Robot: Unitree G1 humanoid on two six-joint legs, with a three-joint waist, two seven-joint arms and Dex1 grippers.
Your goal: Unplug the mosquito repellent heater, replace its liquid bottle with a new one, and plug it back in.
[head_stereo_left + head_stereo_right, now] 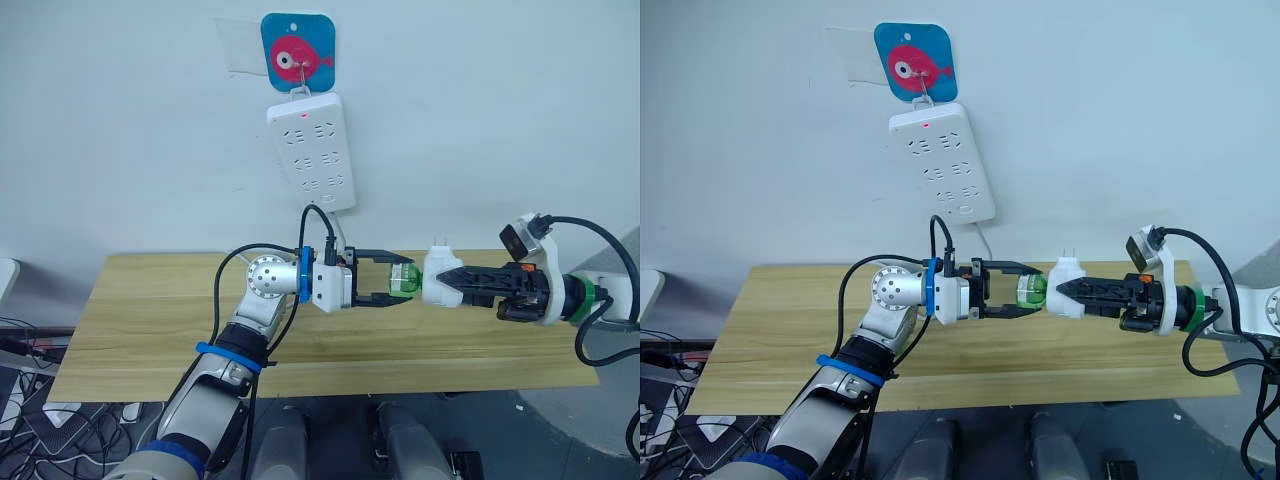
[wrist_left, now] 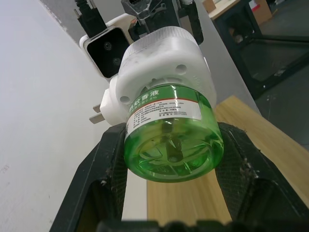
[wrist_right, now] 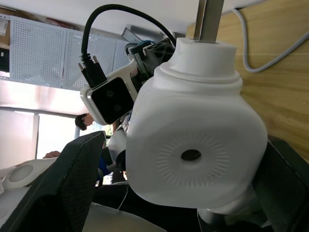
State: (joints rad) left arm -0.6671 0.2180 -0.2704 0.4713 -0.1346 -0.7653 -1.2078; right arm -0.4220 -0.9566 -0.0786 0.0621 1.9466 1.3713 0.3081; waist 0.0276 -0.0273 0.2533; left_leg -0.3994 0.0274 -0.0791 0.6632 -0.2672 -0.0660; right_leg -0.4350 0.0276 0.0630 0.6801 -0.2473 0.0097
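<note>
The mosquito repellent heater [image 1: 438, 280], a small white rounded unit with two prongs pointing up, hangs in the air above the table. My right gripper [image 1: 452, 284] is shut on it from the right. A green liquid bottle [image 1: 402, 281] sticks out of the heater's left side, and my left gripper [image 1: 398, 279] is shut on that bottle, one black finger above and one below. In the left wrist view the bottle [image 2: 169, 140] sits in the heater's white collar [image 2: 164, 63]. The right wrist view shows the heater's face [image 3: 198, 140] with its round vent hole.
A long white power strip [image 1: 312, 150] hangs on the wall from a blue fish hook [image 1: 297, 52], above and left of the grippers; its cord runs down behind the left arm. The wooden table [image 1: 150, 320] lies below both arms.
</note>
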